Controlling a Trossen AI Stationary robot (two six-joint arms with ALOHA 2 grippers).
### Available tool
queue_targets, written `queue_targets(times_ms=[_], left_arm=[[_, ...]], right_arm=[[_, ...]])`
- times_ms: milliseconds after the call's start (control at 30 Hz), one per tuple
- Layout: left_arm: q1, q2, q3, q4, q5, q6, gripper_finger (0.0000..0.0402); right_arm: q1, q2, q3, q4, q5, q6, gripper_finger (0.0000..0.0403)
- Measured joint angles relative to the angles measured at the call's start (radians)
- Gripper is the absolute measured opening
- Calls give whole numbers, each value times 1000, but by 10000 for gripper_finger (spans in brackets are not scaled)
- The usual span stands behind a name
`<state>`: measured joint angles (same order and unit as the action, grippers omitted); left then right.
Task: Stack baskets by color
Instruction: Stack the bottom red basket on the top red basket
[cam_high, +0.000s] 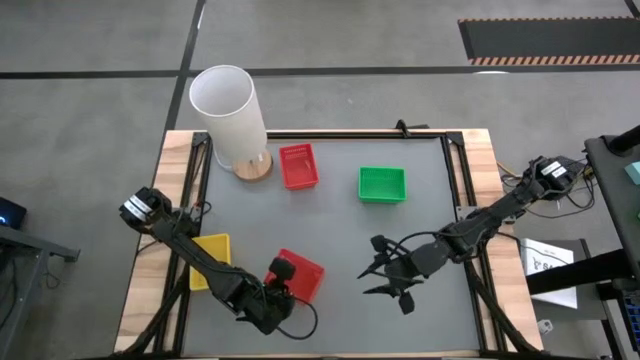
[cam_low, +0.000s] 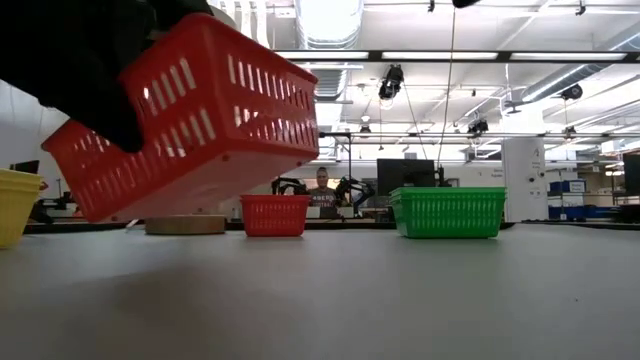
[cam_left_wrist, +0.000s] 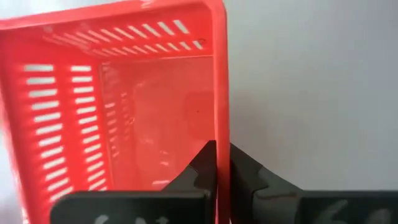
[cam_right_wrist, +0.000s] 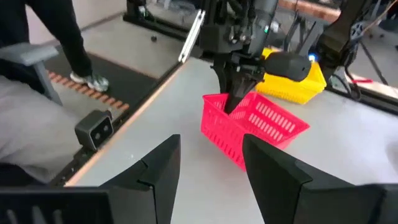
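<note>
Red basket (cam_low: 190, 120) held by left gripper (cam_left_wrist: 222, 167): slotted mesh plastic, slight gloss. Far red basket (cam_high: 298, 166), green basket (cam_high: 382, 184), yellow basket (cam_high: 210, 258): same moulded plastic. Table (cam_high: 340, 230): matt grey, smooth; bare wood edging at left and right sides. White cylinder (cam_high: 229, 112): smooth, matt, on round wooden base. Gripper fingers (cam_right_wrist: 158, 171): matt black plastic.

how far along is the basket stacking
Done: in the high view a green basket, a yellow basket and a red basket each sit apart; layers unclear. In hand: left gripper lifts a tilted red basket. Left: passing it to the right gripper. Right gripper open.
</note>
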<state>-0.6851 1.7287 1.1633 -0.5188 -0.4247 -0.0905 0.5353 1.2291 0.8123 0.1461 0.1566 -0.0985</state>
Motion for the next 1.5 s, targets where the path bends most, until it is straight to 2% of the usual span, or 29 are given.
queue_targets(times_ms=[300, 500, 700, 1000, 1233, 1367, 1500], left_arm=[[16, 0, -3, 24, 0, 2, 0], [24, 0, -5, 54, 1, 28, 0], [36, 0, -5, 122, 4, 78, 0], [59, 1, -5, 152, 5, 83, 0], [59, 2, -5, 218, 37, 176, 0], [62, 2, -5, 223, 51, 185, 0], [64, 2, -5, 228, 49, 193, 0]], right_arm=[[-30, 93, 167, -211, -17, -29, 167], [-65, 173, 241, -222, -165, -90, 167], [-106, 275, 327, -247, -246, -153, 167], [-131, 406, 487, -384, -266, -207, 167], [-171, 487, 567, -442, -267, -234, 167], [-202, 510, 580, -469, -353, -234, 163], [-224, 509, 578, -472, -449, -234, 137]])
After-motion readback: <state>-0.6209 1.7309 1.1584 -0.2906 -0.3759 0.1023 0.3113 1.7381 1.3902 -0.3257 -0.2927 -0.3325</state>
